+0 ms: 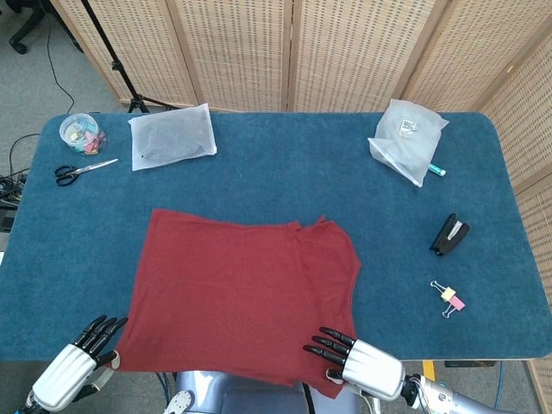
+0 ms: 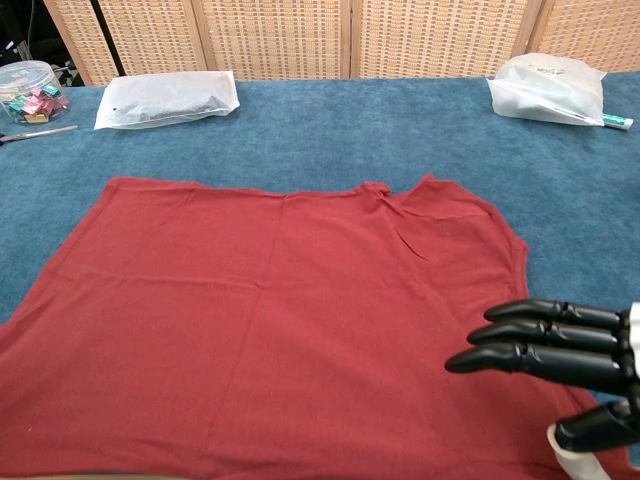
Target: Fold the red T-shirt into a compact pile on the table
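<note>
The red T-shirt lies spread flat on the blue table, and its near hem reaches over the table's front edge. My right hand sits at the shirt's near right corner, fingers stretched over the cloth and thumb below, pinching it. In the chest view the right hand lies low at the right on the T-shirt. My left hand is at the near left corner and holds the hem there. The chest view does not show the left hand.
At the back left are a white flat bag, a jar of clips and scissors. A clear plastic bag lies back right. A black stapler and a binder clip lie on the right.
</note>
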Robot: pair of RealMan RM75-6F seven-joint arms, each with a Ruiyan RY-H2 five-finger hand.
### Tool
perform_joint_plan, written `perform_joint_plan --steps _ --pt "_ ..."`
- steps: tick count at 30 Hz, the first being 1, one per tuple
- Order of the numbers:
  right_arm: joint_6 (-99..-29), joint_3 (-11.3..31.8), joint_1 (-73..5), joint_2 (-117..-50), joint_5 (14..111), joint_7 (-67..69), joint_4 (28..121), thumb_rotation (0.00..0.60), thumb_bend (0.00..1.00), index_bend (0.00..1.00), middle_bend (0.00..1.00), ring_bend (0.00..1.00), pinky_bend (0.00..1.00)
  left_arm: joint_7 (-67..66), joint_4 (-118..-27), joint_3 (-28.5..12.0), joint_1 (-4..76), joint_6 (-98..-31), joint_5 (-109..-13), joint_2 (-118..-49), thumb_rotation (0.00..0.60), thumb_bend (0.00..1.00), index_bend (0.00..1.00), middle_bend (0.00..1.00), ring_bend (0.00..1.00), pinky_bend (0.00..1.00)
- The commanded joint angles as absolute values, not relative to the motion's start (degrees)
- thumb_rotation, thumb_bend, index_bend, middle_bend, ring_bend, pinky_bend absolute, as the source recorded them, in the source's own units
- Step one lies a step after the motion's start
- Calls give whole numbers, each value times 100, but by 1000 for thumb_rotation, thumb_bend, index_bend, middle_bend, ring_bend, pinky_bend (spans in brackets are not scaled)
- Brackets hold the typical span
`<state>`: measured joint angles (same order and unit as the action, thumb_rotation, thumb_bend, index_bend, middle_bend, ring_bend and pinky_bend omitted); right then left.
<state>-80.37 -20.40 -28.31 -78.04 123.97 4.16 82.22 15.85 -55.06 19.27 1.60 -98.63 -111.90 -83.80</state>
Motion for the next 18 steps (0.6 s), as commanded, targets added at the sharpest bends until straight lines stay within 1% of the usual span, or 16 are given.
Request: perform_joint_plan --steps 1,13,18 --pt "-8074 -2091 -2802 -7788 12482 378 8213 600 569 669 81 0 0 1628 -5534 1994 140 -9864 -11240 -8323 600 569 731 0 0 0" --pt "-8233 -2356 -2697 -7683 12810 408 8162 600 569 671 84 0 0 1455 -5593 2206 1 -9966 -11479 -8168 600 576 731 0 0 0" --pt "-8318 -2340 -2658 -7653 12834 410 8123 600 569 671 84 0 0 1332 -5693 2167 -14 -9971 -11486 -8141 600 581 732 0 0 0"
